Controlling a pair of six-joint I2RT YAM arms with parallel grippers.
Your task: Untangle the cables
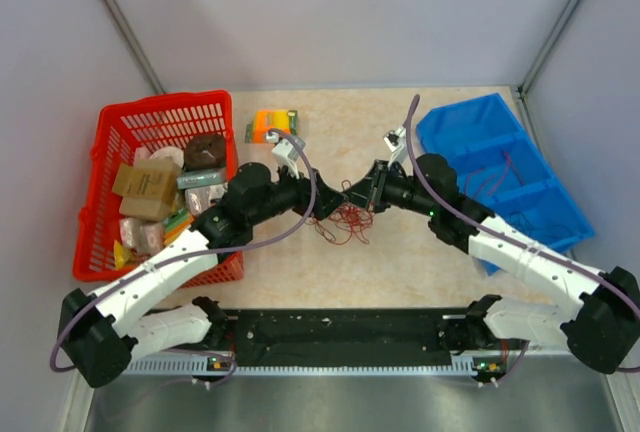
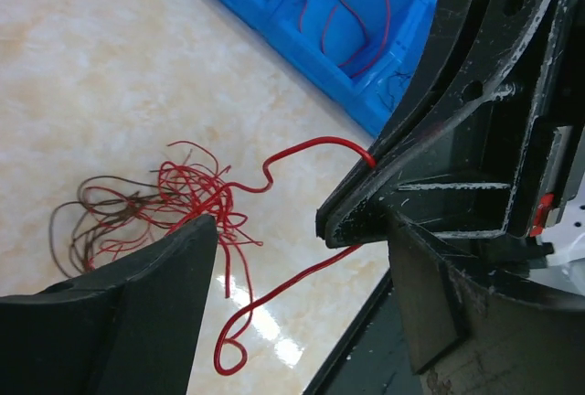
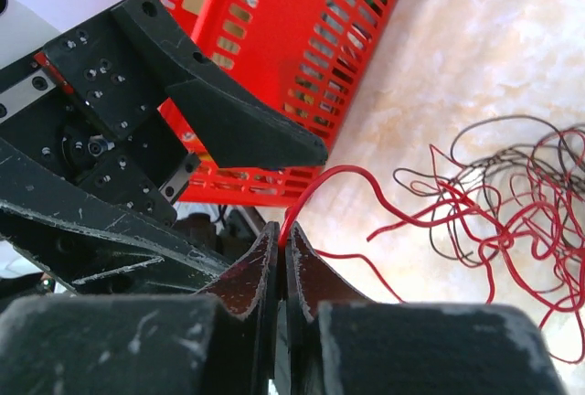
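the table point(image 1: 405, 264) with the cables point(image 1: 346, 222) at its middle
the left gripper point(image 1: 333, 195) stands wide, holding nothing; just beside it the right gripper point(image 3: 281, 230) is closed on one red wire point(image 3: 340, 174), likely to draw it out of the bundle.

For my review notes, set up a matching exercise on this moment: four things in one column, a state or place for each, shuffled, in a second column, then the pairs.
Things:
1. left end effector
2. right end effector
3. red basket
4. blue bin

States or places:
A. at the table's right, with a loose red wire inside
B. jaws open
C. at the table's left, full of packaged items
D. shut on one red strand of the cables

Pairs: 1-B, 2-D, 3-C, 4-A
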